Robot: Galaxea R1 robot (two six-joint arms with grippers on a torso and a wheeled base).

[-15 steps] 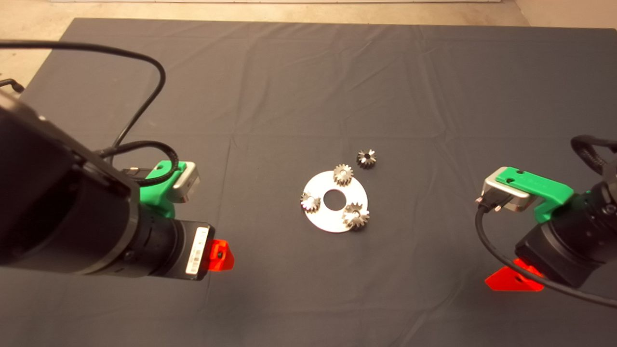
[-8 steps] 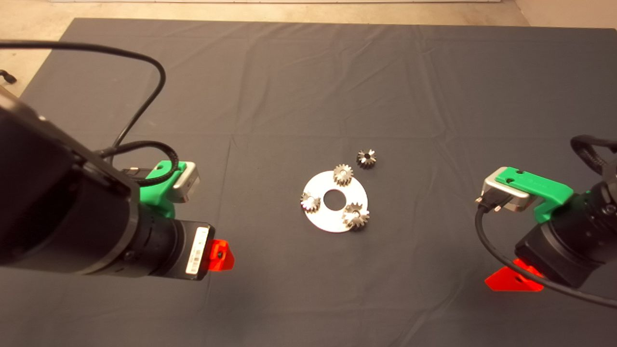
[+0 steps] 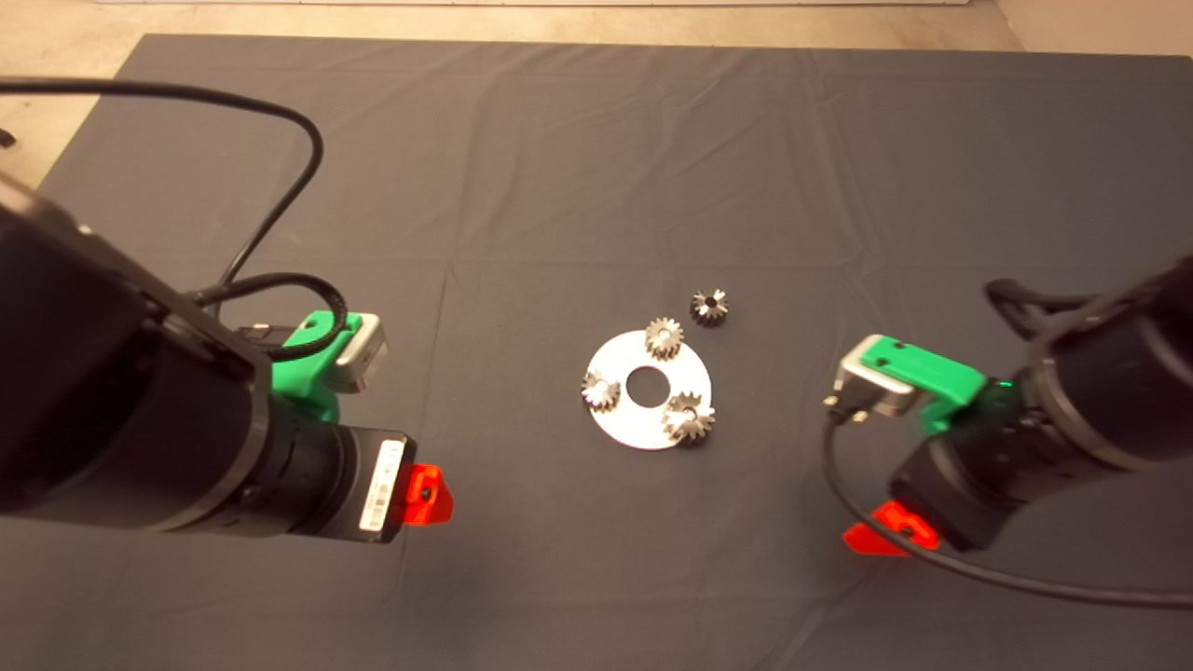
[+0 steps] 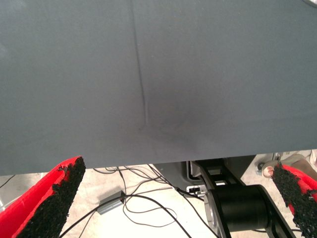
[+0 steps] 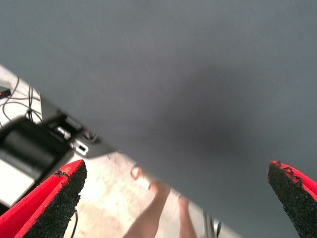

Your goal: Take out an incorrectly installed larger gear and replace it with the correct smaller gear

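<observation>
Left wrist view. The left gripper (image 4: pixel 178 198) shows two red fingers (image 4: pixel 47 203) faced with rough black pads, set wide apart with nothing between them. Beyond them lies the dark grey cloth mat (image 4: pixel 158 74) on the worktop, marked by one long crease. Past the mat's edge appear pale floor, thin black cables (image 4: pixel 148 208) and a black cylindrical machine part (image 4: pixel 242 213).

Even soft lighting, faint shadows on mat (image 3: pixel 596 186), right wrist view blurred
</observation>
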